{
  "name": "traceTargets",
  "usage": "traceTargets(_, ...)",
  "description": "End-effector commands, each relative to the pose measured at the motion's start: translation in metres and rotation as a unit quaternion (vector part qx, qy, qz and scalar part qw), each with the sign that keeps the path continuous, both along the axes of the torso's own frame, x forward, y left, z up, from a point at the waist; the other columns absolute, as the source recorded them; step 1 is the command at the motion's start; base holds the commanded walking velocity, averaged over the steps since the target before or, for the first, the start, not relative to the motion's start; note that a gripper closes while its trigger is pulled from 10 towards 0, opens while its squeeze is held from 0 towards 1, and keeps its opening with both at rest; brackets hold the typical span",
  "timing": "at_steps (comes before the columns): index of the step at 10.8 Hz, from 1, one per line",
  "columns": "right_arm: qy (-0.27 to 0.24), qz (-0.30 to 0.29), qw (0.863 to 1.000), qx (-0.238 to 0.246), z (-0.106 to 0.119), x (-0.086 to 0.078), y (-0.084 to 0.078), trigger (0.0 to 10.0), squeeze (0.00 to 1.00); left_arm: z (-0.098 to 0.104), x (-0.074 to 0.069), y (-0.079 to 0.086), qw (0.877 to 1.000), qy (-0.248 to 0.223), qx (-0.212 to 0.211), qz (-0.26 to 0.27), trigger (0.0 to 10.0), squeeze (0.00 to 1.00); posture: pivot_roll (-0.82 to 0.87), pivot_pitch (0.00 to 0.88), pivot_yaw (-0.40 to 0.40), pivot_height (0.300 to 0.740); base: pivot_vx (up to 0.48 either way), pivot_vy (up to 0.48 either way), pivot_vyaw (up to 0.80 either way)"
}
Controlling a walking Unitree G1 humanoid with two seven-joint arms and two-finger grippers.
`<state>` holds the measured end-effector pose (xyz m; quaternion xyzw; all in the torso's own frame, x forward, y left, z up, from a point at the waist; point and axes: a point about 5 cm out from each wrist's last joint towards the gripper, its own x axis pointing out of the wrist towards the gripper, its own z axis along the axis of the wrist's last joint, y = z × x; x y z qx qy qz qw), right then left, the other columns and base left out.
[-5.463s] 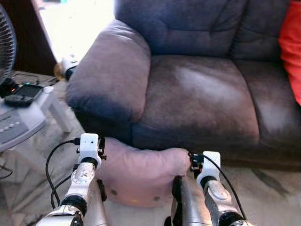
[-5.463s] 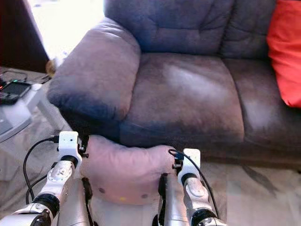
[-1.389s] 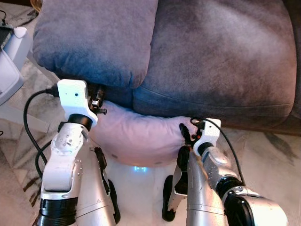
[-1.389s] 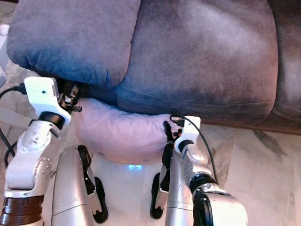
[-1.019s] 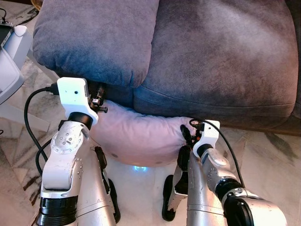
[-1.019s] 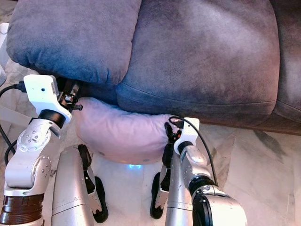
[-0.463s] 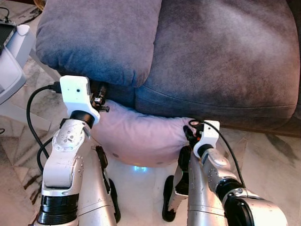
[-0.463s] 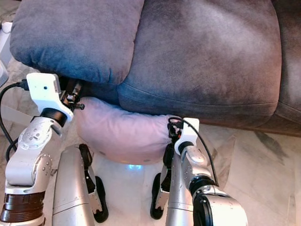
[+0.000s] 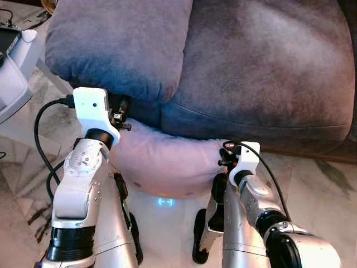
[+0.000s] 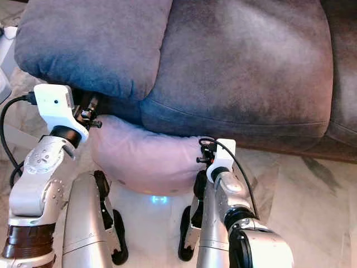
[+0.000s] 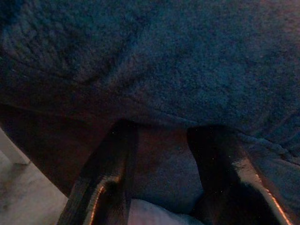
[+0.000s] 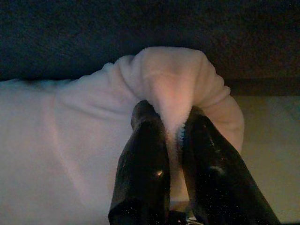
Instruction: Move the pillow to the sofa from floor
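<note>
One pillow point(image 12: 70, 140) corner in right gripper point(image 12: 174, 140)

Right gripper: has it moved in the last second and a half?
No. The right gripper stays clamped on the pillow's corner, just under the sofa's seat front. The slight picture shift is the camera's.
</note>
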<state>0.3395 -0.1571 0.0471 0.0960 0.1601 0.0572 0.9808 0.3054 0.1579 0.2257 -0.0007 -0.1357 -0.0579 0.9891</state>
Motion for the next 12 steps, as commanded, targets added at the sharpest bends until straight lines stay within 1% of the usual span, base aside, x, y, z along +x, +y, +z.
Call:
traceTargets(1, 0.025, -0.008, 1.000, 0.001, -0.010, -0.007, -0.003, 0.0, 0.00, 0.010, -0.001, -0.005, 0.999, -0.033, 0.004, -0.014, 10.0, 0.00, 0.18, 0.382, -0.094, 0.494, 0.000, 0.000, 0.00)
traceTargets(2, 0.018, -0.008, 1.000, 0.005, -0.007, -0.004, -0.003, 0.0, 0.00, 0.000, 0.004, 0.000, 1.000, -0.021, 0.003, -0.003, 10.0, 0.00, 0.18, 0.348, -0.095, 0.494, 0.000, 0.000, 0.00)
traceTargets(3, 0.013, -0.004, 1.000, 0.011, -0.004, -0.003, -0.001, 0.0, 0.00, -0.012, 0.008, 0.006, 1.000, -0.004, -0.010, 0.009, 10.0, 0.00, 0.18, 0.324, -0.095, 0.494, 0.000, 0.000, 0.00)
traceTargets(4, 0.011, -0.001, 1.000, 0.014, -0.003, -0.002, 0.000, 0.2, 0.00, -0.022, 0.012, 0.012, 1.000, 0.008, -0.002, 0.022, 10.0, 0.00, 0.18, 0.293, -0.097, 0.494, 0.000, 0.000, 0.00)
traceTargets(5, -0.001, 0.001, 1.000, 0.012, -0.003, -0.003, -0.002, 10.0, 0.00, -0.034, 0.012, 0.022, 0.999, 0.027, -0.009, 0.038, 10.0, 0.00, 0.18, 0.247, -0.100, 0.494, 0.000, 0.000, 0.00)
traceTargets(6, -0.007, -0.002, 1.000, 0.019, -0.002, -0.003, -0.005, 10.0, 0.00, -0.040, 0.014, 0.030, 0.998, 0.032, -0.030, 0.051, 10.0, 0.00, 0.18, 0.231, -0.101, 0.494, 0.000, 0.000, 0.00)
traceTargets(7, -0.012, -0.005, 1.000, 0.023, -0.002, -0.004, -0.006, 10.0, 0.00, -0.047, 0.018, 0.037, 0.996, 0.039, -0.039, 0.064, 10.0, 0.00, 0.17, 0.194, -0.099, 0.494, 0.000, 0.000, 0.00)
traceTargets(8, -0.014, -0.009, 0.999, 0.027, -0.001, -0.003, -0.007, 10.0, 0.00, -0.051, 0.022, 0.039, 0.996, 0.042, -0.039, 0.068, 10.0, 0.00, 0.17, 0.180, -0.100, 0.494, 0.000, 0.000, 0.00)
traceTargets(9, -0.011, -0.020, 0.999, 0.040, -0.004, -0.005, -0.008, 10.0, 0.00, -0.057, 0.028, 0.039, 0.996, 0.048, -0.033, 0.068, 10.0, 0.00, 0.17, 0.137, -0.101, 0.494, 0.000, 0.000, 0.00)
traceTargets(10, -0.007, -0.022, 0.999, 0.044, -0.007, -0.008, -0.008, 10.0, 0.00, -0.061, 0.033, 0.039, 0.996, 0.053, -0.032, 0.068, 10.0, 0.00, 0.17, 0.122, -0.101, 0.494, 0.000, 0.000, 0.00)
traceTargets(11, -0.005, -0.026, 0.999, 0.046, -0.010, -0.010, -0.008, 10.0, 0.00, -0.066, 0.035, 0.039, 0.995, 0.060, -0.032, 0.068, 10.0, 0.00, 0.16, 0.112, -0.098, 0.494, 0.000, 0.000, 0.00)
traceTargets(12, -0.009, -0.036, 0.998, 0.054, -0.012, -0.013, -0.009, 10.0, 0.00, -0.082, 0.035, 0.040, 0.993, 0.090, -0.033, 0.064, 10.0, 0.00, 0.16, 0.099, -0.094, 0.494, 0.000, 0.000, 0.00)
